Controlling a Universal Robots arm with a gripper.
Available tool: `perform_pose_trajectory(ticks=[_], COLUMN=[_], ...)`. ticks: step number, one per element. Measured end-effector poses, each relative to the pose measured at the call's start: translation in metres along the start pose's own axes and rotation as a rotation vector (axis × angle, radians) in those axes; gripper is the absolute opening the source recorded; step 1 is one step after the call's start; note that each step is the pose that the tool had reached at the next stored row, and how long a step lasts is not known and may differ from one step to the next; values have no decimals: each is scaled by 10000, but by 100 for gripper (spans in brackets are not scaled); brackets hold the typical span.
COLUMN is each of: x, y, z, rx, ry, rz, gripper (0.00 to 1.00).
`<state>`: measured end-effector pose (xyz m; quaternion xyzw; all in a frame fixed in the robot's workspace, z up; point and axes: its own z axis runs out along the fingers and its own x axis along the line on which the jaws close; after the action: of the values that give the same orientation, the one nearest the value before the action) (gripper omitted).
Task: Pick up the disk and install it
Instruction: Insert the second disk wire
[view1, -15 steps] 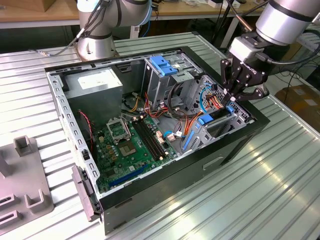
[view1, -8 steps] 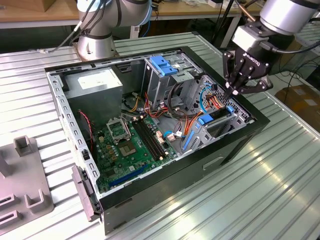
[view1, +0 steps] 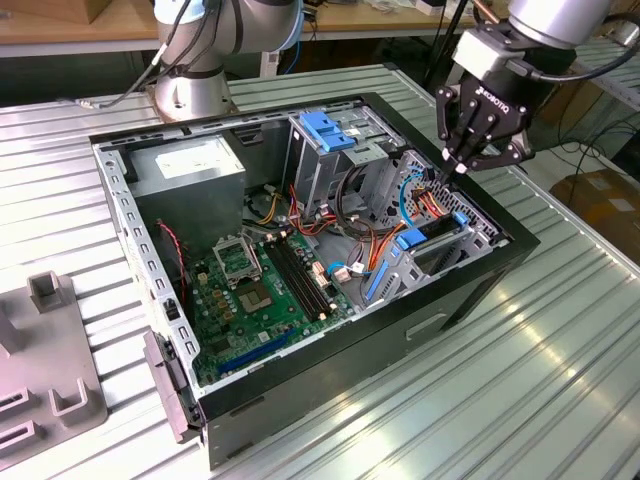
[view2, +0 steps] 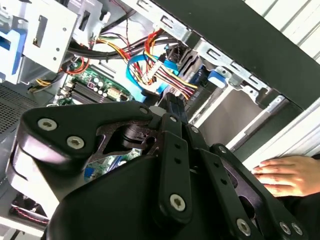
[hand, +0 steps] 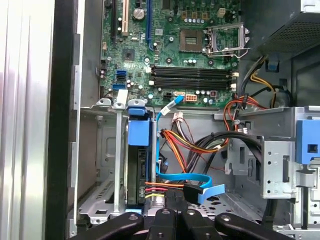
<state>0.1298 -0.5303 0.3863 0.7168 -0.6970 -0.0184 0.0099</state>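
Exterior view: black gripper, fingers drawn together on nothing, poised above the drive bay of an open computer case on a ribbed metal table. Disk in first wrist view: seated on edge in the bay, blue carrier rail uppermost, beside red, yellow and blue cables. Motherboard exposed. Second wrist view: a person's hand beside the case.
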Motion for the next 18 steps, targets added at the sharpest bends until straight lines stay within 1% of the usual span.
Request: perform_pose_trajectory(ticks=[2,4,5,8,10,12,15,16,17,18], x=[-34,-87,-131,-176,-195,-200,-204,-204,-203,-203], y=[1,1,0,1,2,1,5,6,6,6], z=[-8,-21,-24,-33,-42,-48,-45,-45,-45,-44], rx=[-26,-45,-54,-69,-82,-101,-102,-103,-104,-105], ry=[3,11,12,12,11,9,13,34,75,95], rz=[0,0,0,0,0,0,-1,-2,-4,-5], gripper=[10,10,10,10,10,10,11,11,17,23])
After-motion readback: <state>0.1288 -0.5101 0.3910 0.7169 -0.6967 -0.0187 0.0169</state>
